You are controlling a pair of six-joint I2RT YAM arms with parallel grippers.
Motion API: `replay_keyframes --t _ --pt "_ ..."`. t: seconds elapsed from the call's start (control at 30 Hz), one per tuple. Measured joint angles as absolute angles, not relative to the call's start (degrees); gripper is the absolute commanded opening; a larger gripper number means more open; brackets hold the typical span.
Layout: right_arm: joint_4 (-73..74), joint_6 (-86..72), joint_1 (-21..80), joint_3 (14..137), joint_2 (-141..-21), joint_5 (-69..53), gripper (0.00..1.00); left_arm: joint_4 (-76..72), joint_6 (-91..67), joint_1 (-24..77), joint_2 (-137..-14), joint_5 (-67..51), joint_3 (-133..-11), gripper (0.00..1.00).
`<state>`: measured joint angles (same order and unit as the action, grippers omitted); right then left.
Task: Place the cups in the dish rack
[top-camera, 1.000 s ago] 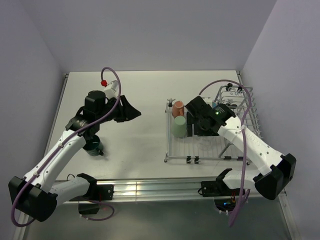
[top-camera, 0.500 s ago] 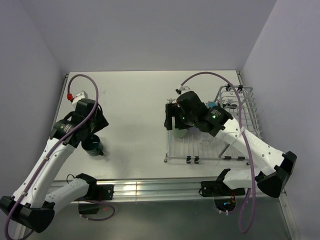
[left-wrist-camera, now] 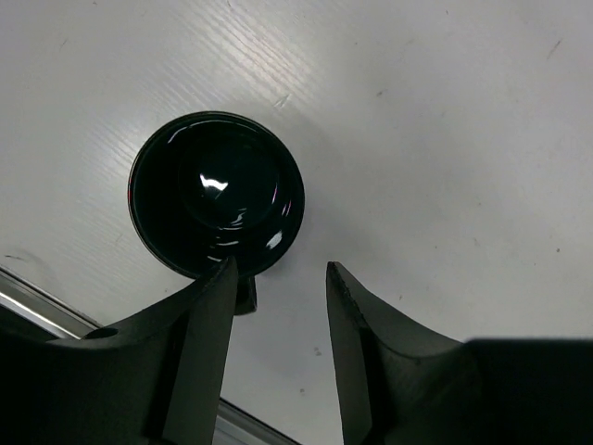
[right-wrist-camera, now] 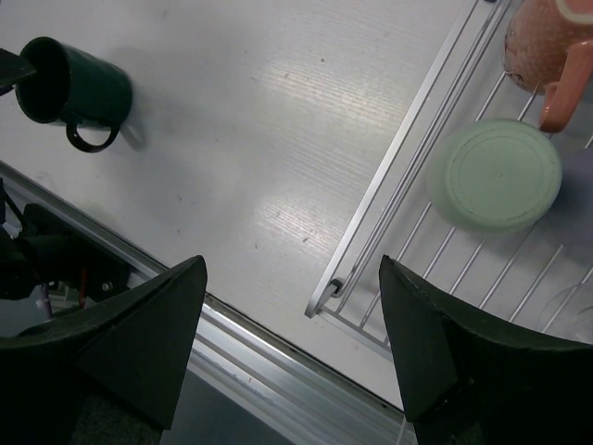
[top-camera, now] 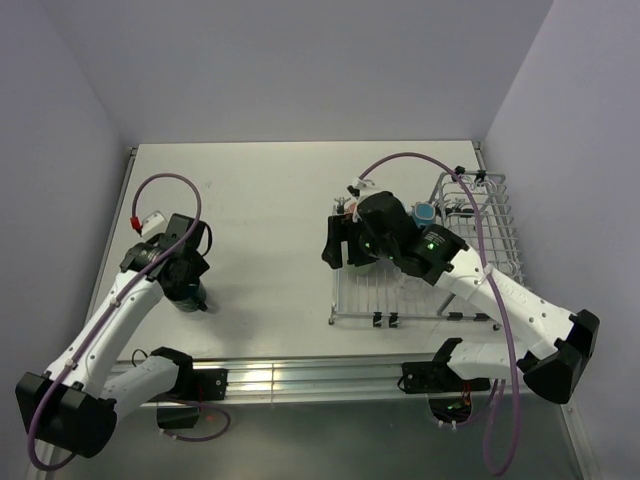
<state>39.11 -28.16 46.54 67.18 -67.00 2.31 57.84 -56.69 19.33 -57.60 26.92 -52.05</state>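
Left gripper (left-wrist-camera: 278, 276): released, the 2 fingers spread, nothing clamped between them; it hung over the dark green mug (left-wrist-camera: 216, 195), pointing down at the table (top-camera: 270, 200).
Dark green mug: upright on the table, mouth up, at the near left of the table, well apart from the dish rack (top-camera: 420, 292); in the left wrist view its rim touched or just overlapped the tip of 1 finger, and its handle sat in the gap, close against that finger's inner face; the other finger was clear of the mug.

Right gripper (right-wrist-camera: 292, 269): released, the fingers wide apart and empty; it hovered over the near left corner of the dish rack, partly over bare table.
Dish rack: at the right of the table, the raised wire side section on its far right.
Pale green cup (right-wrist-camera: 496, 176): in the rack near its left edge, upside down, flat base up.
Orange mug (right-wrist-camera: 547, 46): in the rack just beyond the pale green cup, handle toward that cup; whether the 2 touched could not be told.
Blue cup (top-camera: 427, 212): visible past the right arm, near the raised section; its exact seat could not be told.
Metal rail (right-wrist-camera: 259, 343): along the near table edge.
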Motion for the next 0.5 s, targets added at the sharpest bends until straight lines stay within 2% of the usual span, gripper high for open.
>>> replay_keyframes --t 0.5 --pt "37.1 -28.2 46.7 66.3 -64.9 1.8 0.81 47.0 -52.6 9.9 -68.5 23.0 -48.0 0.45"
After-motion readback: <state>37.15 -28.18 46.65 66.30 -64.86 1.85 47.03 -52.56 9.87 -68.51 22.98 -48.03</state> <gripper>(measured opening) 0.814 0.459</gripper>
